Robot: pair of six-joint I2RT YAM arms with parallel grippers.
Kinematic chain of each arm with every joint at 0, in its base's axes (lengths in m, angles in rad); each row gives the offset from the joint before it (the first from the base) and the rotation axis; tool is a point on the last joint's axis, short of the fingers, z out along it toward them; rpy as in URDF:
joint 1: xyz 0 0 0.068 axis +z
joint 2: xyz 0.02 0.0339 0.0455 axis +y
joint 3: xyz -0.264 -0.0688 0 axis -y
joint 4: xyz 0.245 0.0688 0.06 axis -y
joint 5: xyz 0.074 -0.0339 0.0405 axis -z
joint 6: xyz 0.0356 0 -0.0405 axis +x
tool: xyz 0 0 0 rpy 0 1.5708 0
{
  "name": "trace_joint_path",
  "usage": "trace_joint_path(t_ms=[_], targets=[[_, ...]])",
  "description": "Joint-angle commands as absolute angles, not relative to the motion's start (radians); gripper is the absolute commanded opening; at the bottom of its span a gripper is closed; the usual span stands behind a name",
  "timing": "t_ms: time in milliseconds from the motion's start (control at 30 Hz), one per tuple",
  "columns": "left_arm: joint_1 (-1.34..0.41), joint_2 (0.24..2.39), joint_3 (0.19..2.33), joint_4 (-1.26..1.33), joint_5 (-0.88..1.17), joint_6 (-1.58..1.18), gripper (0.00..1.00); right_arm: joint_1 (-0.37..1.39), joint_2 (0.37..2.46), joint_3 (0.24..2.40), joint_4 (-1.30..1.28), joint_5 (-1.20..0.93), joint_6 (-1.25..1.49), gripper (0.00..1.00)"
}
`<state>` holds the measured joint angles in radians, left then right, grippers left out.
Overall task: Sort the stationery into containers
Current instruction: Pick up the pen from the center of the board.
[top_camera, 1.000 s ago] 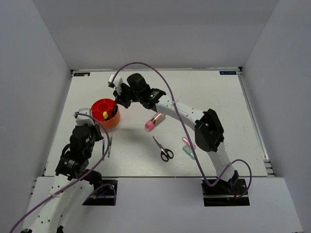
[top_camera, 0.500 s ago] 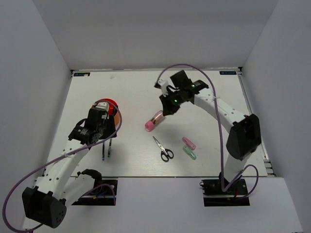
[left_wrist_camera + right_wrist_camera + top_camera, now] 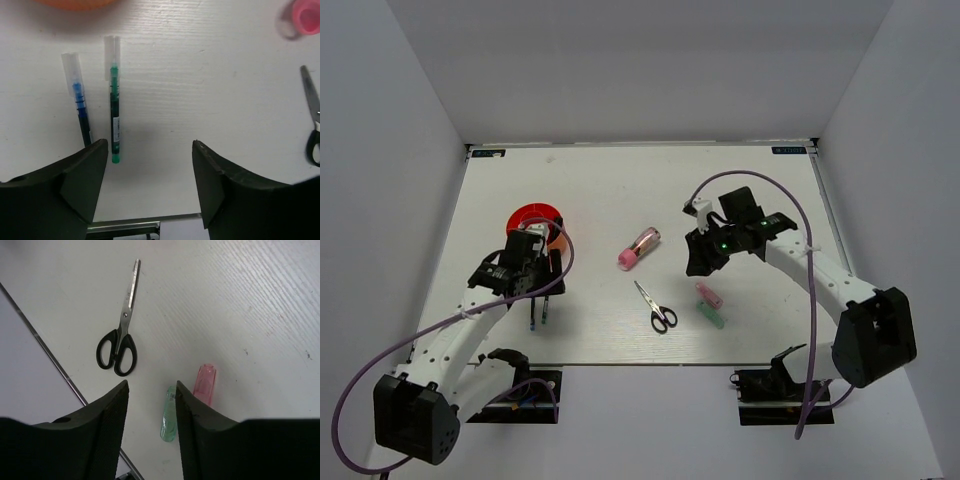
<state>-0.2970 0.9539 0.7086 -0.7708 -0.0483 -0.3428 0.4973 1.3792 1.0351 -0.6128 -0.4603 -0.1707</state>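
Observation:
The red-orange pot [image 3: 533,214] stands at the left, partly hidden by my left arm. Just in front of it lie a green pen [image 3: 115,111] and a blue pen [image 3: 80,105], both with clear caps. My left gripper [image 3: 150,146] hovers open over the bare table beside them, holding nothing. A pink tube [image 3: 638,248] lies mid-table, with black-handled scissors [image 3: 120,342] in front of it. A pale-green capsule [image 3: 169,415] and a pink capsule [image 3: 205,382] lie side by side. My right gripper [image 3: 151,385] hangs open above them, empty.
The table's front metal edge [image 3: 145,222] runs just below the left fingers. The scissors [image 3: 312,120] and the pink tube [image 3: 305,15] show at the right of the left wrist view. White walls enclose the table on three sides.
The right arm swung from the pot across to the capsules at the right and its jaws opened. The left arm reached forward over the two pens and opened wider.

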Motion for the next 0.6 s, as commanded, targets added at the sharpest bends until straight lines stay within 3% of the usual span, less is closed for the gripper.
trace_joint_path(t_ms=[0,100,133,200,300,400,467,567], targets=[[-0.276,0.966,0.678,-0.738,-0.068,-0.295,0.73,0.457,1.304,1.014,-0.542,-0.497,-0.186,0.44],[-0.259,1.009,0.690,-0.732,-0.078,-0.284,0.59,0.436,1.272,0.983,-0.520,-0.485,-0.187,0.32],[-0.261,1.028,0.699,-0.729,-0.071,-0.282,0.47,0.430,1.263,0.970,-0.519,-0.482,-0.186,0.25],[-0.256,1.048,0.716,-0.707,-0.049,-0.285,0.40,0.413,1.238,0.942,-0.508,-0.480,-0.186,0.22],[-0.244,1.120,0.747,-0.707,-0.014,-0.287,0.42,0.393,1.207,0.910,-0.488,-0.486,-0.186,0.20],[-0.223,1.150,0.756,-0.719,0.017,-0.266,0.52,0.368,1.172,0.870,-0.444,-0.489,-0.187,0.20],[-0.219,1.138,0.746,-0.723,0.014,-0.256,0.59,0.353,1.157,0.853,-0.427,-0.489,-0.193,0.16],[-0.219,1.099,0.730,-0.727,0.005,-0.247,0.61,0.327,1.140,0.825,-0.400,-0.509,-0.196,0.07]])
